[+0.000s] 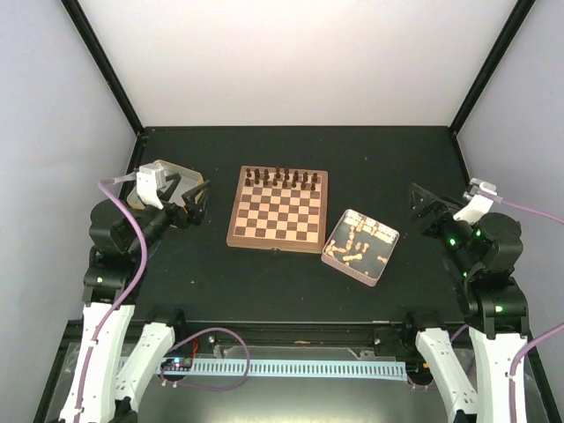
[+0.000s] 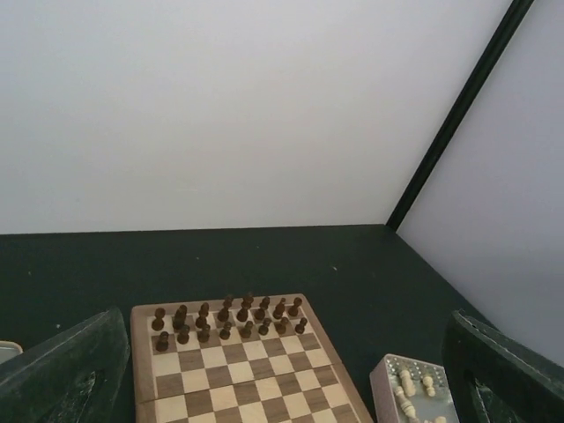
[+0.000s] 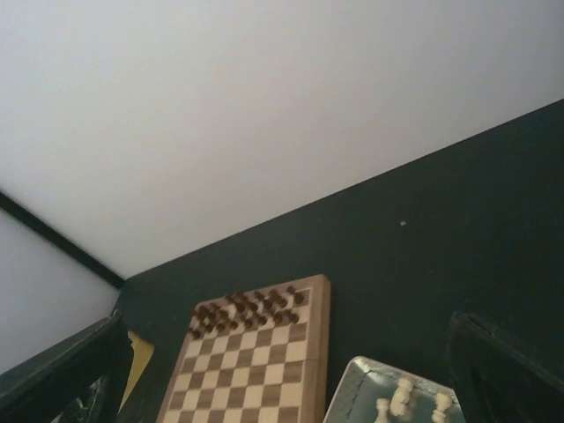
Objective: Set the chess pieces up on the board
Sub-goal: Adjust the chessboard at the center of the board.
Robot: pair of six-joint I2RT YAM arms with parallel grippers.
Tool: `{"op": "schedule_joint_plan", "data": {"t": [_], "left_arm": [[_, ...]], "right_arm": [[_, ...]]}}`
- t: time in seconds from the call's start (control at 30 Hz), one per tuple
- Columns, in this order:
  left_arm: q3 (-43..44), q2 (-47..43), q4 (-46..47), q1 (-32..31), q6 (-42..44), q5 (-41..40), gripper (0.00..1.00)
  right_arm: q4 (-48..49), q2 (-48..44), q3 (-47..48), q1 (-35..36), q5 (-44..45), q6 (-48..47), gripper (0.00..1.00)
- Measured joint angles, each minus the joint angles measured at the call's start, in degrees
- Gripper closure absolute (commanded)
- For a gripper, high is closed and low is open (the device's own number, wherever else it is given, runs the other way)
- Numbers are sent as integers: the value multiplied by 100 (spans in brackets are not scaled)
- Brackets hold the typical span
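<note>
The board (image 1: pixel 278 222) lies in the middle of the black table, with its near rows bare. The light tan chess pieces (image 1: pixel 357 242) lie loose in a metal tin (image 1: pixel 389 256) just right of the board; they also show in the left wrist view (image 2: pixel 410 388) and the right wrist view (image 3: pixel 397 401). My left gripper (image 1: pixel 199 203) hovers open to the left of the board (image 2: pixel 229 374), holding nothing. My right gripper (image 1: pixel 425 208) hovers open to the right of the tin (image 3: pixel 348 401), also holding nothing.
Dark brown chessmen (image 1: pixel 282 179) fill the board's two far rows (image 2: pixel 225 319) (image 3: pixel 247 310). A second tin (image 1: pixel 160 169) sits at the left, partly hidden under my left wrist. White walls with black posts close in the table on three sides.
</note>
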Motion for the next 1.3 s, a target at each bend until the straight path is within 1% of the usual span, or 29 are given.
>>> {"op": "schedule_joint_plan", "data": {"t": [0.13,0.27,0.37,0.5,0.6,0.7,0.73,0.83,0.93,1.03,1.17,1.3], "left_arm": [[-59,4,63,0,-199,146,1],[-479,35,437,0,-352,573,1],[-951,306,772,0,-581,977,1],[-1134,1045,763,-15,-813,1121,6],[-1139,1572,614,-57,-907,1049,12],[-1141,2081,479,-101,-1012,916,15],[-1147,2256,450,-120,-1049,852,16],[-1154,2726,380,-142,-1193,684,21],[-1147,3165,382,-155,-1276,575,25],[-1106,3563,326,-157,-1298,483,25],[-997,4050,234,-157,-1290,317,25],[-994,4380,192,-157,-1250,273,26]], "right_arm": [[74,127,-44,2,-623,-101,4],[295,501,-280,9,-1276,-175,7],[599,1130,-511,26,-1786,-177,12],[887,2129,-601,212,-2020,-208,17],[927,2944,-407,752,-1790,-260,22],[938,3847,37,1290,-1440,-321,30],[944,4140,197,1443,-1305,-332,34],[953,5007,656,1784,-925,-343,41],[911,5958,1176,2052,-474,-319,44],[809,6651,1491,2253,-96,-313,46],[627,7355,1856,2450,350,-280,48],[514,7726,1939,2551,566,-229,50]]}}
